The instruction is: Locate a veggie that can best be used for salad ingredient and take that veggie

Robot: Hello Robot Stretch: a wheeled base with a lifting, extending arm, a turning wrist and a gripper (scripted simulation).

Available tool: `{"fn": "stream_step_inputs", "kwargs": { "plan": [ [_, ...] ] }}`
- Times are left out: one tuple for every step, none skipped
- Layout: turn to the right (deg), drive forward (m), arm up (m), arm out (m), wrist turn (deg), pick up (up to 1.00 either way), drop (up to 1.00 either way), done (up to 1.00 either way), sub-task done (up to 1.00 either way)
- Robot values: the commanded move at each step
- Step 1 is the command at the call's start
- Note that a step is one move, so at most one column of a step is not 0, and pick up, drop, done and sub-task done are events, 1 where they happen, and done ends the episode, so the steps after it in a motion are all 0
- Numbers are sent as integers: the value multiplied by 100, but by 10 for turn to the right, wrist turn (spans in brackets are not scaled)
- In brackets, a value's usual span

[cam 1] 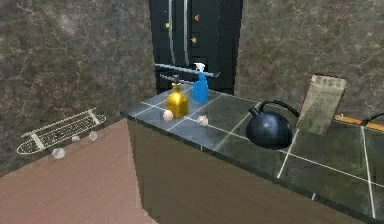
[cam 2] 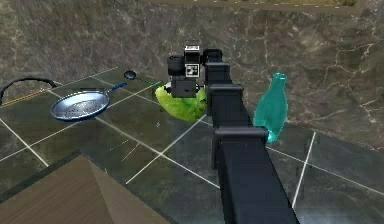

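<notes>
A bright green leafy lump, lettuce by its colour and shape [cam 2: 183, 103], lies on the dark tiled countertop [cam 2: 120, 150] in the arm side view. The dark arm bar [cam 2: 235, 150] rises from the bottom edge and ends right at that lump. The gripper [cam 2: 174, 88] sits just under the two white marked squares [cam 2: 186, 62], against the top of the green lump. I cannot tell whether it holds anything, since the lump rests on the counter behind it.
A grey pan with a blue handle [cam 2: 80, 103] lies left of the lettuce and a teal glass bottle [cam 2: 270, 108] stands right of the arm. Ahead, the counter [cam 1: 230, 140] bears a golden bottle [cam 1: 178, 100], a blue spray bottle [cam 1: 200, 84], a black kettle [cam 1: 268, 127] and a brown board [cam 1: 322, 104]. A dark fridge [cam 1: 195, 40] stands behind.
</notes>
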Motion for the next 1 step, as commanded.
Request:
{"fn": "stream_step_inputs", "kwargs": {
  "plan": [
    [0, 0, 0, 0, 0, 100, 0, 0, 0]
  ]
}}
